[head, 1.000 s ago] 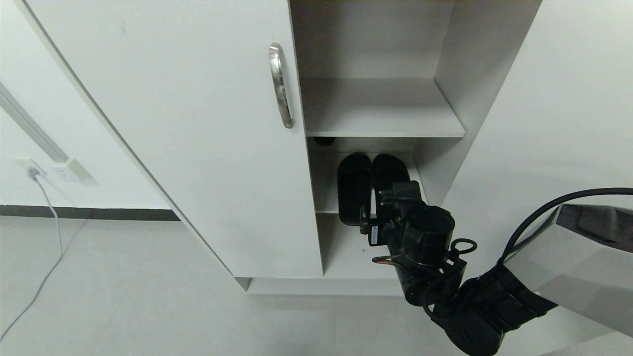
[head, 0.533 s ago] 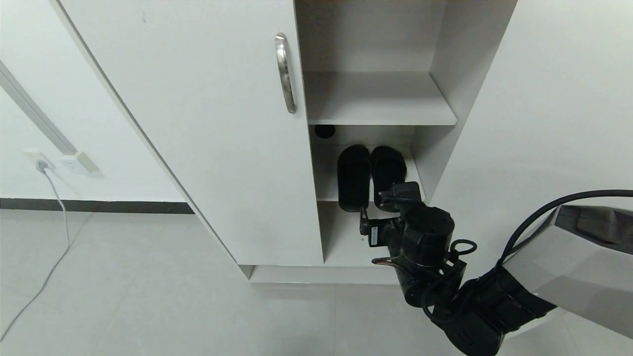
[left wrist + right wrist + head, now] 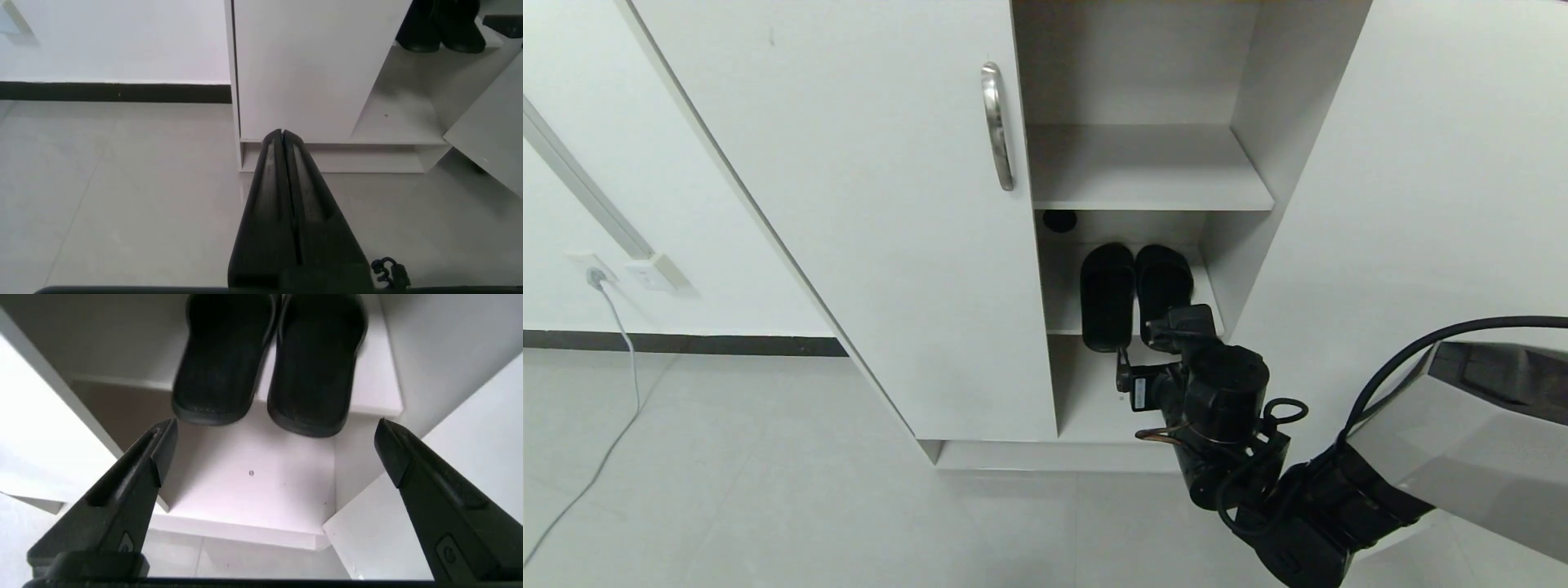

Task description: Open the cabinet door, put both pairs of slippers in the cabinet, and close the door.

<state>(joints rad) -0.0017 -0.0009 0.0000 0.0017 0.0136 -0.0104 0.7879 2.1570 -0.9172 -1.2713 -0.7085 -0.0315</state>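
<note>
Slippers (image 3: 1107, 294) — one black pair — sit in the open cabinet (image 3: 1147, 167), the right pincer (image 3: 275, 429) spread and empty, door (image 3: 849, 204) not yet shut.

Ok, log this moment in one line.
door open | black slippers on shelf, ends past edge | right tool open, facing slippers | left tool shut, above floor

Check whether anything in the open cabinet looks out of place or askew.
The black slippers sit side by side on their shelf, but their near ends overhang its front edge, so they look not fully pushed in. Nothing else stands out.
</note>
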